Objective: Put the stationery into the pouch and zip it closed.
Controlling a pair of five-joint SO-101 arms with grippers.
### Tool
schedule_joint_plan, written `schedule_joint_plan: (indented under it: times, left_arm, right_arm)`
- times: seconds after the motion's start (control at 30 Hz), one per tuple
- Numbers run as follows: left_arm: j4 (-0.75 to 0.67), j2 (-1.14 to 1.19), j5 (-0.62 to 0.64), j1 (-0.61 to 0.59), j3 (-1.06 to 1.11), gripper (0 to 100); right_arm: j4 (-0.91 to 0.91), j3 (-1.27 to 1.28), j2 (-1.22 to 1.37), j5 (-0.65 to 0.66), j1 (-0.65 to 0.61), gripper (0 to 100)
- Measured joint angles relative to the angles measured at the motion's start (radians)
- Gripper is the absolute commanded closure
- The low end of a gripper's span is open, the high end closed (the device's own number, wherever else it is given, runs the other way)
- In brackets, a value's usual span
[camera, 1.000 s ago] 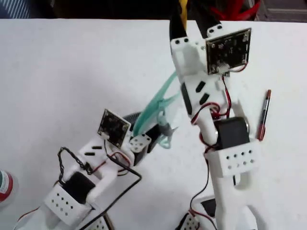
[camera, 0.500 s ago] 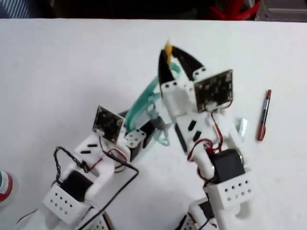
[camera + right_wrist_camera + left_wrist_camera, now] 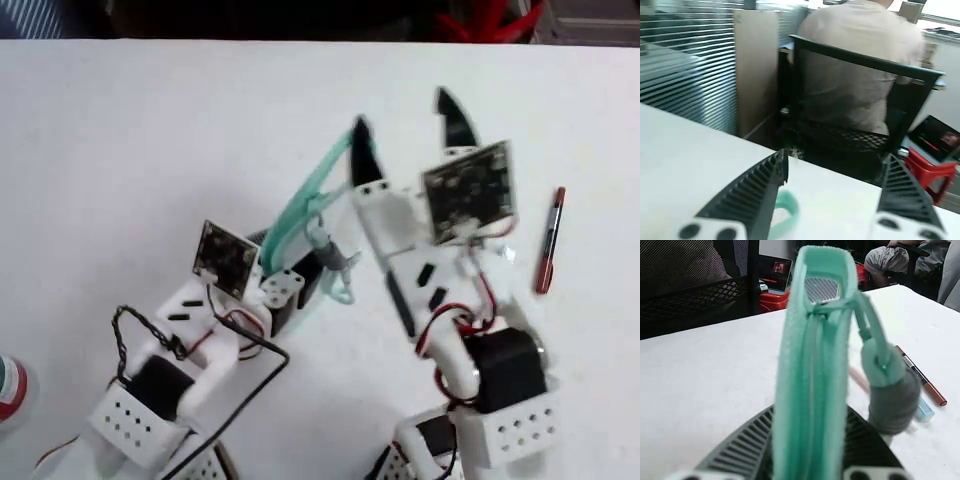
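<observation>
1. The right tool (image 3: 836, 162) stands wide open and empty. In the high view one jaw sits just beside the far end of the teal fabric pouch (image 3: 310, 205); contact cannot be confirmed.
2. The left tool (image 3: 300, 272) is clamped on the near end of the pouch and holds it on edge, tilted, with the zipper side uppermost. A grey-and-teal zipper pull tassel (image 3: 890, 390) hangs beside the pouch. How far the zipper is open cannot be told.
3. A slim red-brown pen (image 3: 548, 240) lies on the white surface (image 3: 150, 130), on the outer side of the right arm and well apart from the pouch. A small light-blue block (image 3: 926, 409), probably an eraser, lies just beside the pen.
4. Judgement: the step in hand is fetching the next item, since stationery lies outside the pouch.
5. Draw the right tool away from the pouch before swinging toward the pen, so the pouch is not knocked askew.
6. Grip the pen across its barrel near the middle, then feed it lengthwise along the zipper line.
7. Keep the left tool firm and the pouch mouth upward throughout.
8. A red-and-green round container (image 3: 8, 388) sits at the edge of the surface.
9. Beyond the surface stand a black mesh chair (image 3: 840, 137), slatted window blinds (image 3: 685, 65) and a red plastic object (image 3: 930, 170).
</observation>
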Motion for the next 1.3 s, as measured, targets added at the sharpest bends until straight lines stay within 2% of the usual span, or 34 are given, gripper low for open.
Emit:
schedule_joint_plan:
  times: [0.2, 0.27, 0.4, 0.5, 0.6, 0.73, 1.03, 1.17, 1.3]
  left_arm:
    - [0.0, 0.0, 0.0, 0.0, 0.0, 85]
    - [0.0, 0.0, 0.0, 0.0, 0.0, 85]
    - [0.0, 0.0, 0.0, 0.0, 0.0, 85]
    - [0.0, 0.0, 0.0, 0.0, 0.0, 85]
    - [0.0, 0.0, 0.0, 0.0, 0.0, 85]
    - [0.0, 0.0, 0.0, 0.0, 0.0, 85]
    - [0.0, 0.0, 0.0, 0.0, 0.0, 85]
    - [0.0, 0.0, 0.0, 0.0, 0.0, 85]
    - [0.0, 0.0, 0.0, 0.0, 0.0, 85]
  right_arm:
    - [0.058, -0.009, 0.0, 0.0, 0.138, 72.6]
    - [0.066, -0.032, 0.002, 0.0, 0.222, 72.6]
    - [0.092, -0.092, 0.037, 0.0, 0.473, 72.6]
    - [0.092, -0.104, 0.164, 0.008, 0.62, 72.6]
    - [0.092, -0.109, 0.316, 0.081, 0.717, 72.6]
    - [0.095, -0.186, 0.566, 0.147, 0.758, 72.6]
    - [0.198, -0.591, 1.215, 0.16, 0.872, 72.6]
    - [0.212, -0.79, 1.491, 0.163, 0.862, 72.6]
    - [0.313, -0.996, 1.714, 0.167, 0.835, 72.6]
